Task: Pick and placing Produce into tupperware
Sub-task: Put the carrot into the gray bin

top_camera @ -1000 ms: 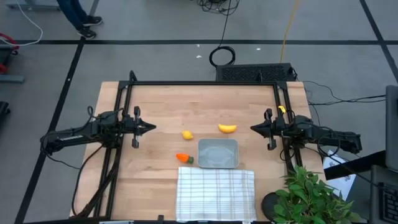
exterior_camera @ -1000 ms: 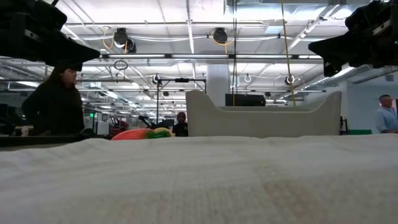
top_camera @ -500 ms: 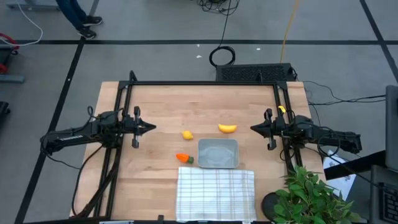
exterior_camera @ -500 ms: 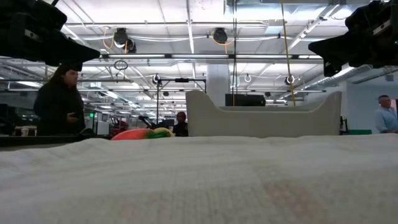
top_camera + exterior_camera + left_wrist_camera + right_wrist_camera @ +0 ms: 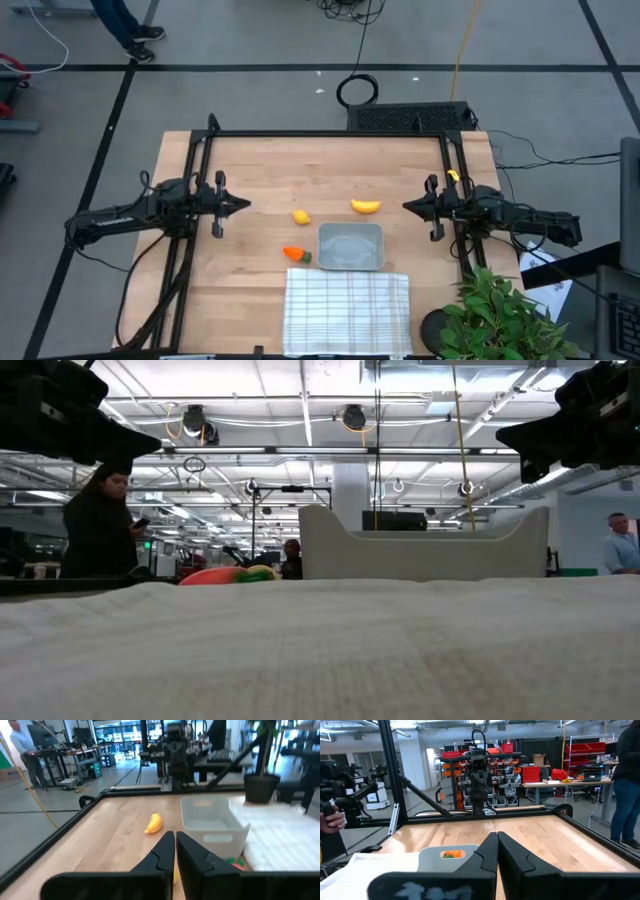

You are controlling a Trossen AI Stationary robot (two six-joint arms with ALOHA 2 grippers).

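Note:
On the wooden table lie a small yellow lemon [image 5: 301, 216], a curved yellow banana [image 5: 366, 207] and an orange carrot with a green top [image 5: 296, 254]. The grey translucent tupperware [image 5: 351, 247] stands just right of the carrot, with nothing in it. My left gripper [image 5: 243, 205] hovers shut at the table's left side, pointing level toward the middle. My right gripper [image 5: 408, 207] hovers shut at the right side, pointing back at it. The left wrist view shows the banana [image 5: 154, 823], the tupperware [image 5: 212, 824] and a bit of the carrot [image 5: 235, 863].
A white checked cloth [image 5: 347, 311] lies at the near edge, below the tupperware. A black frame [image 5: 325, 134] runs along the far and side edges of the table. A potted plant [image 5: 500, 320] stands at the near right corner. A person [image 5: 100, 525] stands in the room behind.

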